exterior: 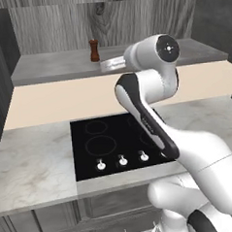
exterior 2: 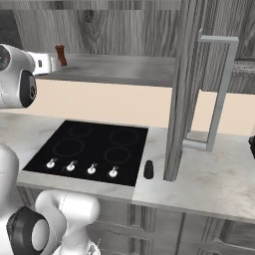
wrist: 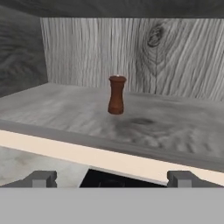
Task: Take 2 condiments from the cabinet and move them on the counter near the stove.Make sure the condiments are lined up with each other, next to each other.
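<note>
Glossy white rounded arm (exterior: 188, 152) with dark joints

Even, flat rendered light — soft and low in detail

All three views are evenly lit with no clear source; the cabinet (exterior: 49, 25) corners go dim and dark at the frame edges. The stove (exterior: 112, 142) glass shows no glare, its burner rings faint. In the hand view the reddish-brown shaker (wrist: 117, 95) casts only a weak smudge of shadow on the shelf (wrist: 65, 109) — textures look slightly blurred and coarse throughout.

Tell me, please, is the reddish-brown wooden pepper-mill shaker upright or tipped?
Upright: the reddish-brown wooden pepper-mill shaker stands on its base on the grey cabinet shelf, knob topmost.
</note>
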